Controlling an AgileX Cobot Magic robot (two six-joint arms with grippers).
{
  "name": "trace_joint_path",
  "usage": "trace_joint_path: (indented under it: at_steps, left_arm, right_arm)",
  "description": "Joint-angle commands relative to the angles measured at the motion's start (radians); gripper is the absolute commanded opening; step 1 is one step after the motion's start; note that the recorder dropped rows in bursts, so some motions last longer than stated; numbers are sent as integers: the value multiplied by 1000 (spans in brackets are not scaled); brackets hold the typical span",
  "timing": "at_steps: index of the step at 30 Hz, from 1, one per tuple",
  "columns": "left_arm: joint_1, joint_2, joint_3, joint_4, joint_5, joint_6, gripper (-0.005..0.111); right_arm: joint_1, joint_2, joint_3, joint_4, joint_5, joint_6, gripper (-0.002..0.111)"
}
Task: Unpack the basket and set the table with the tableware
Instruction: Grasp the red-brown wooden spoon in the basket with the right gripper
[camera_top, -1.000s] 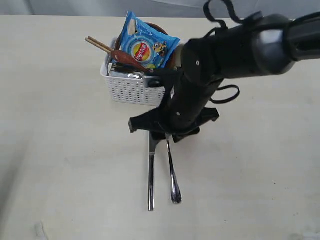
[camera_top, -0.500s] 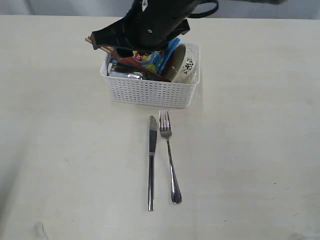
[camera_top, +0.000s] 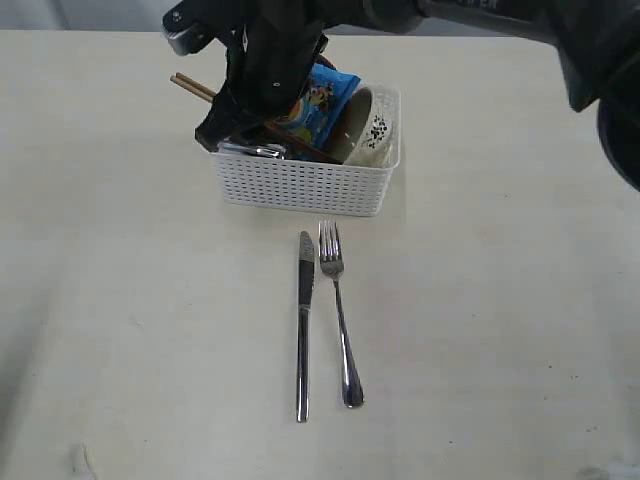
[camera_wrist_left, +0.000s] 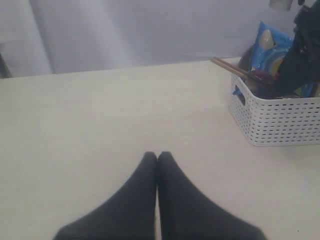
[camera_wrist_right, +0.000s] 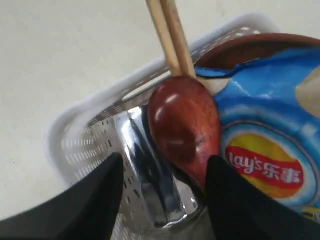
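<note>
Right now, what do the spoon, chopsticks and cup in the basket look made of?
Spoon: glossy red-brown, lacquered wood or plastic, can't tell; bright highlights.
Chopsticks: pale wood, apparently; tan, no shine.
Cup: polished steel, probably; mirror-like reflections.

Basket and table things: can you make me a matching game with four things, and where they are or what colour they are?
Things:
1. fork
2. chopsticks
3. spoon
4. chip bag

Descriptions:
A. blue
B. dark red-brown
C. flat on the table beside the knife
D. wooden, poking out over the basket rim

Pairs: 1-C, 2-D, 3-B, 4-A
</note>
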Motion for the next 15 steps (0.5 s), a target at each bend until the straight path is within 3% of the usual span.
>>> trace_joint_path:
  at_steps: [1, 9, 15]
  left_arm:
    - [-3, -5, 2, -4, -2, 0, 0]
    - [-3, -5, 2, -4, -2, 0, 0]
    - [-3, -5, 2, -4, -2, 0, 0]
  right_arm:
    - [-3, 15, -8, -13, -56, -83, 49]
    - [-1, 30, -8, -15, -86, -125, 48]
    - [-1, 41, -8, -44, -58, -130, 22]
